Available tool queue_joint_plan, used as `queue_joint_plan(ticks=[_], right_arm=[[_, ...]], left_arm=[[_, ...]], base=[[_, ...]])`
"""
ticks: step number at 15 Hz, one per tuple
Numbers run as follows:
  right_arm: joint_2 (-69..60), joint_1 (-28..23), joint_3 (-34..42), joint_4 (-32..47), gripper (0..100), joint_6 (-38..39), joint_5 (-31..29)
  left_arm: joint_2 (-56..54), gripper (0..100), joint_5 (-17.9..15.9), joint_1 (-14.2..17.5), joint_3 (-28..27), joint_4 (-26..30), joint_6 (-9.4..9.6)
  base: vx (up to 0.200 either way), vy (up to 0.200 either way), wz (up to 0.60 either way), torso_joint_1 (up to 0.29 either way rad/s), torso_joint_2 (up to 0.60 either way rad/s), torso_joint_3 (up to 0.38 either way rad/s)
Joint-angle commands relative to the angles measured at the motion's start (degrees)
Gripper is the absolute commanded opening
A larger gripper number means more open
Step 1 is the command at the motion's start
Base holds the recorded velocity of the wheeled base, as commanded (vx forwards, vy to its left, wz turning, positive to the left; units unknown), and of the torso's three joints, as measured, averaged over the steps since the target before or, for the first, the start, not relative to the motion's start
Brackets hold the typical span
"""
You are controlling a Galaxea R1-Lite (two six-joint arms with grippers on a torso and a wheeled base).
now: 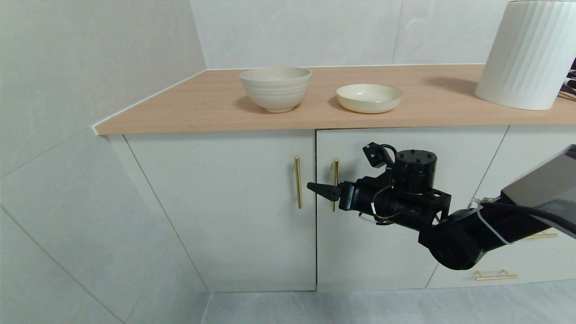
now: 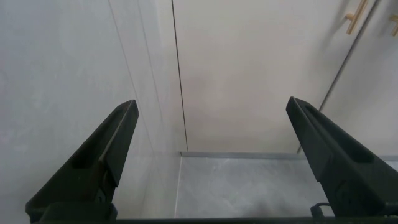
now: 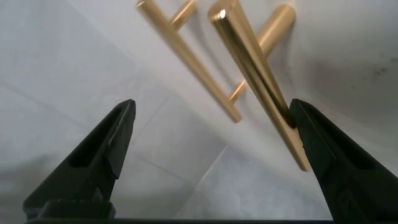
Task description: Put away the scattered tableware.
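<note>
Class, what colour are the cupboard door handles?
The handles are shiny gold, clearest in the right wrist view.

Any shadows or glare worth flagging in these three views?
Head view: soft shadows lie on the counter left of the bowl, the dish and the white container; no glare. Right wrist view: a bright highlight on the tip of the near handle. Left wrist view: even light, no hard shadows.

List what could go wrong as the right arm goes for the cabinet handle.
1. The open right end effector has the right door's handle off to one side of its opening, not centred; closing may glance off it.
2. The left door's handle lies close beside; it could catch the wrong one.
3. The right arm stands before the right door, which may swing into it.
</note>
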Motion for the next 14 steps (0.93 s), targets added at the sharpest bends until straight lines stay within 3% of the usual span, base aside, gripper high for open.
queue_joint_plan(ticks=[1, 10, 14], right_arm=[[-2.15, 0.24, 1.94, -0.04, 100, 0.12, 2.23], [-9.62, 6.04, 13.63, -1.01, 100, -0.23, 3.55], [-14.54, 8.06, 22.24, -4.26, 100, -0.23, 3.55]], left_arm=[[0.0, 100, 0.02, 0.02, 0.0, -0.02, 0.0], [0.0, 100, 0.02, 0.02, 0.0, -0.02, 0.0], [0.0, 100, 0.02, 0.02, 0.0, -0.02, 0.0]], base=[[0.0, 0.0, 0.0, 0.0, 0.0, 0.0], [0.0, 0.0, 0.0, 0.0, 0.0, 0.0], [0.0, 0.0, 0.0, 0.0, 0.0, 0.0]])
